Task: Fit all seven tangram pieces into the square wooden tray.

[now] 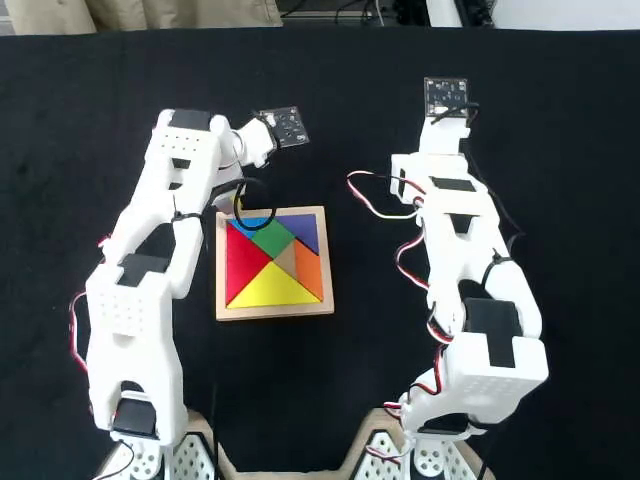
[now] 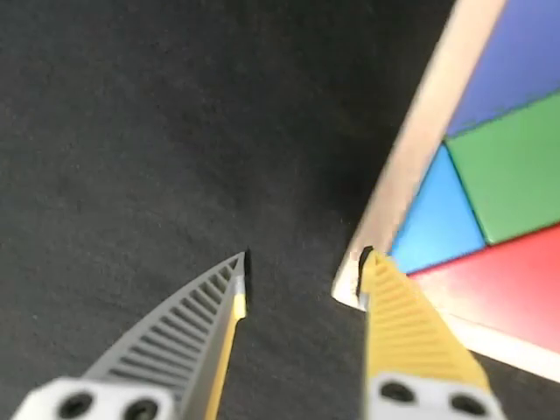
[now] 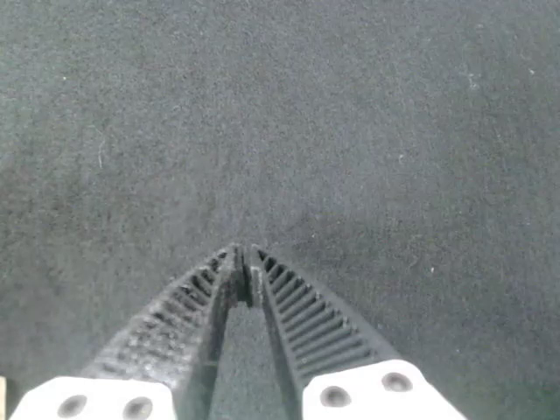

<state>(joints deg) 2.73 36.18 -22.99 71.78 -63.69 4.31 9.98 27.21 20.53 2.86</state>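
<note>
The square wooden tray (image 1: 275, 312) lies on the black cloth between the two arms. Inside it are a red triangle (image 1: 243, 265), a yellow triangle (image 1: 272, 290), a green square (image 1: 272, 238), an orange piece (image 1: 310, 270), a violet-blue piece (image 1: 303, 232) and a small blue triangle (image 1: 252, 222). A tan patch (image 1: 287, 262) shows in the middle; piece or bare wood, I cannot tell. My left gripper (image 2: 304, 262) is open at the tray's far-left corner (image 2: 420, 131), one fingertip (image 2: 367, 267) against the rim beside the blue triangle (image 2: 437, 227). My right gripper (image 3: 242, 262) is shut over bare cloth, holding nothing.
The right arm (image 1: 450, 200) stretches away from the tray's right side. The left arm (image 1: 160, 230) runs along the tray's left side. Black cloth covers the table all around, with a pale strip at the far edge.
</note>
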